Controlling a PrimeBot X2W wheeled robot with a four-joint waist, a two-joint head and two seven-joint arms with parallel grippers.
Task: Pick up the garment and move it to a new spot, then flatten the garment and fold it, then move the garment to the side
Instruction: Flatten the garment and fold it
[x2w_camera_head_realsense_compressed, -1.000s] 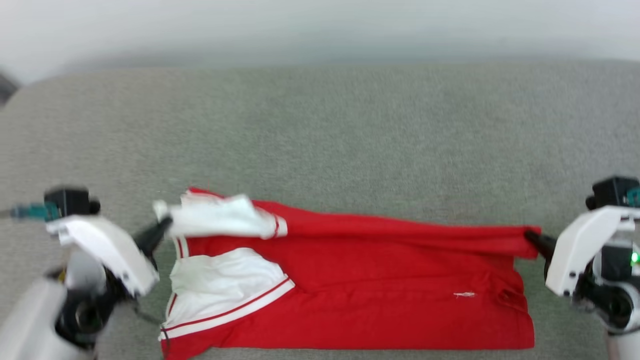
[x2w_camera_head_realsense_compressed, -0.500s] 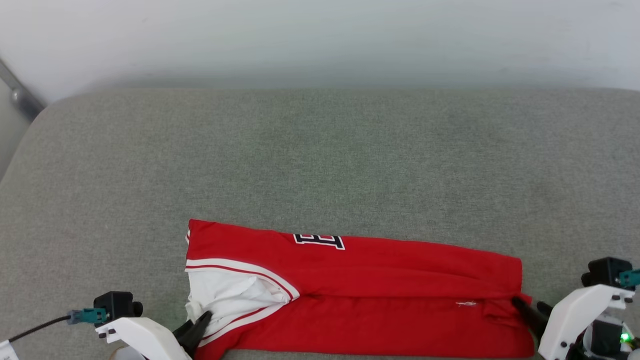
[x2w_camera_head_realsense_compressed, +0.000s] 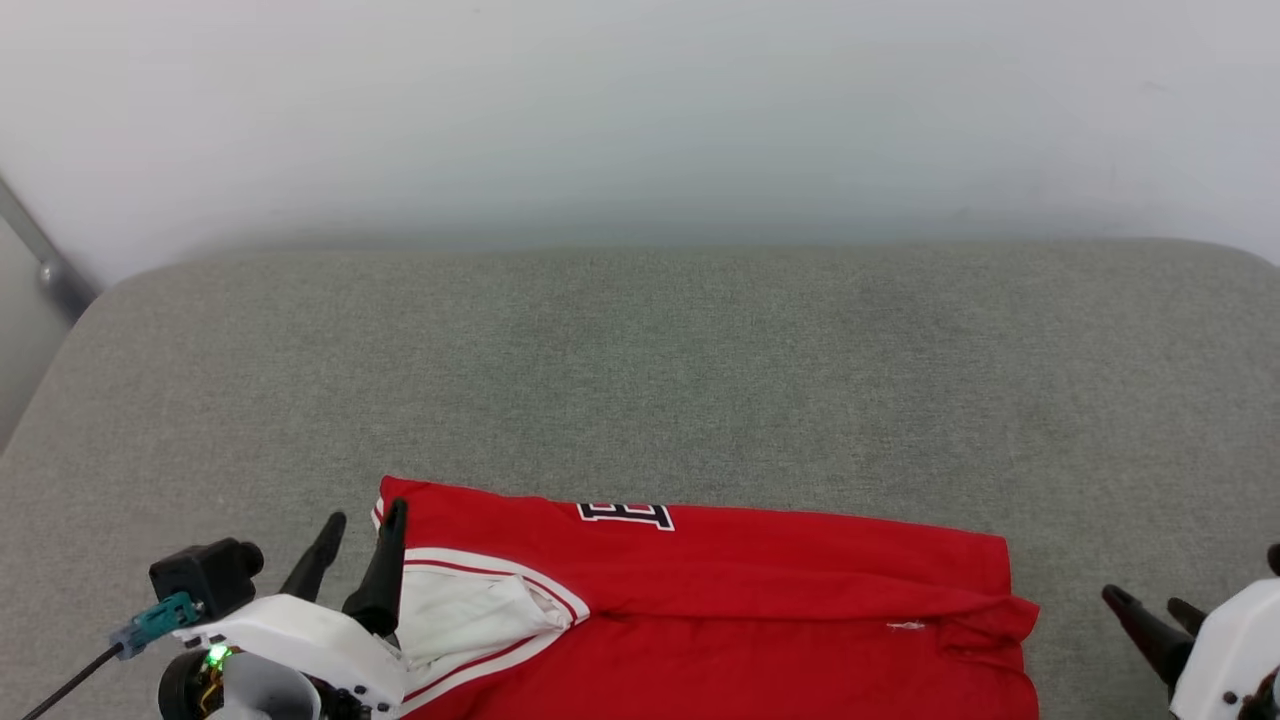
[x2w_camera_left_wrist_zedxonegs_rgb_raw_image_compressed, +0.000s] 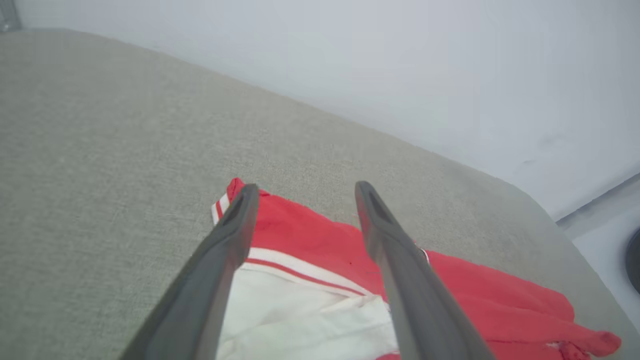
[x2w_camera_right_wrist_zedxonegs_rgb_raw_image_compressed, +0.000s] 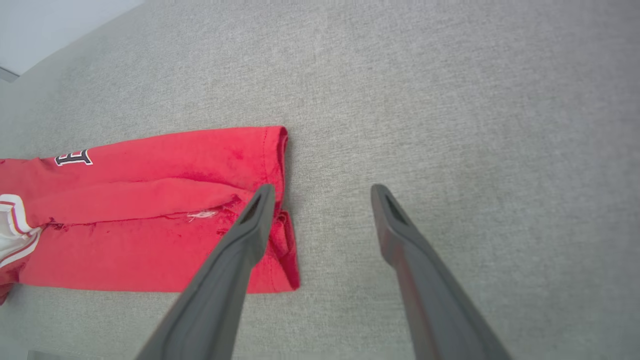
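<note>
The garment (x2w_camera_head_realsense_compressed: 760, 610), a red shirt with a white sleeve panel and striped trim, lies folded into a long band near the front edge of the grey cushion (x2w_camera_head_realsense_compressed: 640, 370). White-outlined black lettering shows on its far fold. My left gripper (x2w_camera_head_realsense_compressed: 362, 535) stands open at the shirt's left end, beside the white sleeve, holding nothing; in the left wrist view its fingers (x2w_camera_left_wrist_zedxonegs_rgb_raw_image_compressed: 235, 225) straddle the garment (x2w_camera_left_wrist_zedxonegs_rgb_raw_image_compressed: 310, 250) corner. My right gripper (x2w_camera_head_realsense_compressed: 1150, 606) is open and apart from the shirt's right end. In the right wrist view the garment (x2w_camera_right_wrist_zedxonegs_rgb_raw_image_compressed: 150, 210) lies left of the open gripper (x2w_camera_right_wrist_zedxonegs_rgb_raw_image_compressed: 322, 197).
A pale wall (x2w_camera_head_realsense_compressed: 640, 110) rises behind the grey cushion. A grey metal bar (x2w_camera_head_realsense_compressed: 45, 260) leans at the far left. Bare cushion stretches beyond the shirt and to its right.
Both grippers have let go of the shirt and opened. The far fold has dropped flat over the near half, showing the lettering. The head camera has tilted up.
</note>
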